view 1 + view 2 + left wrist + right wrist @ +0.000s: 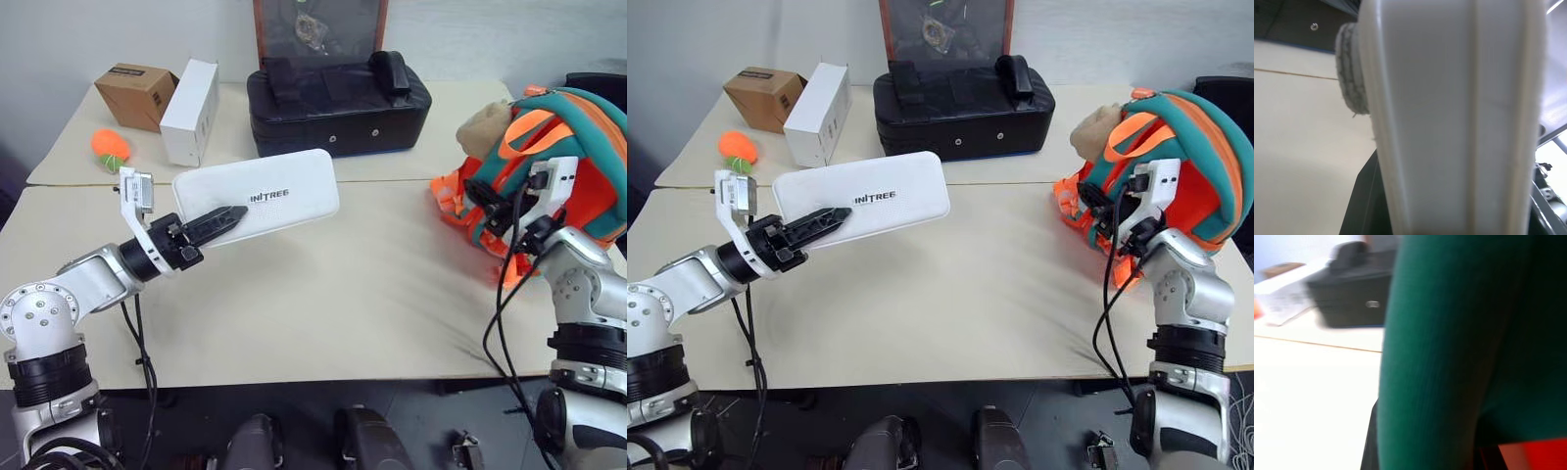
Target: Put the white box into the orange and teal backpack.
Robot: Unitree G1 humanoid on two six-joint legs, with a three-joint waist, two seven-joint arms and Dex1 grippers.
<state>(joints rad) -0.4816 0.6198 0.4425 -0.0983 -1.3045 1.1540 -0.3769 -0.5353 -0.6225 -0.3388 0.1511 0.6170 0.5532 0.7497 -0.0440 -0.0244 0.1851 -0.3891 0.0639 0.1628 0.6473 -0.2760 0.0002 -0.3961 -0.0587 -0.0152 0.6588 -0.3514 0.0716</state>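
The white box, flat with grey lettering, hangs tilted above the table, with my left gripper shut on its near left end. In the left wrist view the box's edge runs up between the fingers. The orange and teal backpack sits at the table's right edge with a tan plush toy on its left side. My right gripper is pressed into the backpack's left side, shut on a teal strap that passes between its fingers.
A black padded case stands at the back centre, in front of a framed panel. An upright white carton, a brown cardboard box and an orange toy are at the back left. Beige table lies between the arms.
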